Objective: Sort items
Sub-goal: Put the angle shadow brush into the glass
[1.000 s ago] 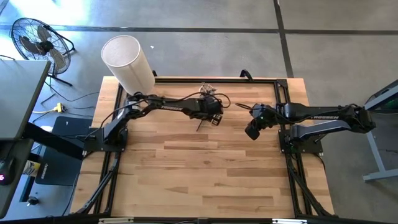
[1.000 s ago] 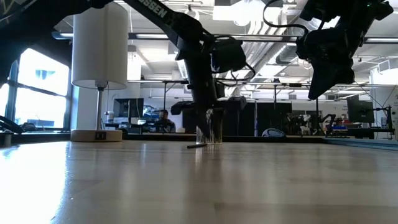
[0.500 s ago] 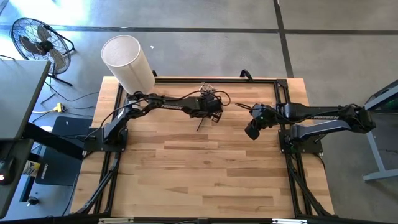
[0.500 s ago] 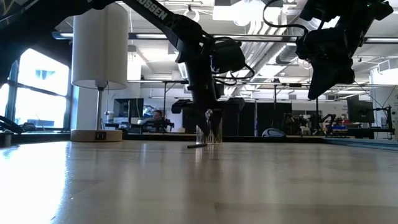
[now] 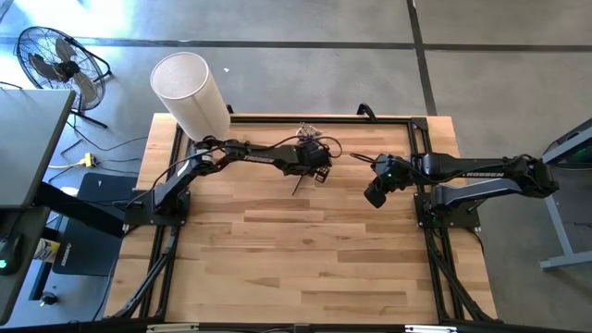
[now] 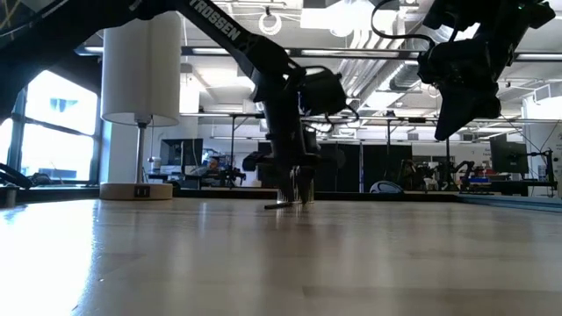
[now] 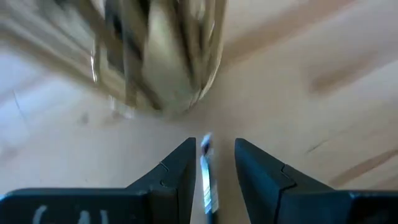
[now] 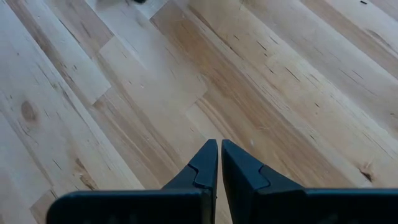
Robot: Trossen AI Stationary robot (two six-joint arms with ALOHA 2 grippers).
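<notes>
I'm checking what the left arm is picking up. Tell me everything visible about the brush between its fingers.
The brush is slim, with a shiny, silvery-looking shaft; its tip cannot be made out. It runs lengthwise between the left gripper's two dark fingers, which stand close on either side of it; whether they clamp it cannot be told. It points toward the clear glass cup of other brushes, lying on the wooden table.
</notes>
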